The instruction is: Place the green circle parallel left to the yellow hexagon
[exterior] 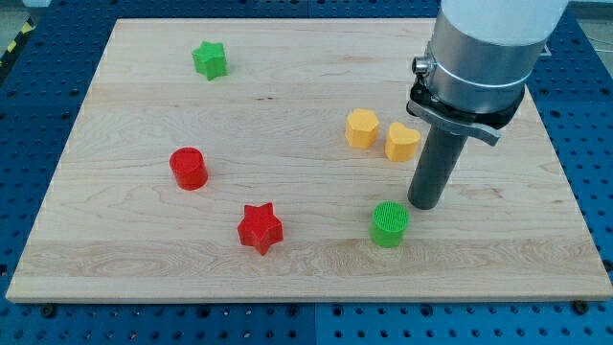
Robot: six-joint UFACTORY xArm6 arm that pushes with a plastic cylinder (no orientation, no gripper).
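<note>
Resting on the desk (115,268), my tip (424,204) sits just right of and above the green circle (390,223), no gripper fitted. Pushing off-centre could swing the circle wide of the yellow hexagon (361,127).

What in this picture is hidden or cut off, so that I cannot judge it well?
- Camera view: the arm above its grey housing is cut off by the top edge.
- My tip sits just right of and above the green circle; whether they touch cannot be told.
- The yellow heart has its right edge hidden behind the rod.
</note>
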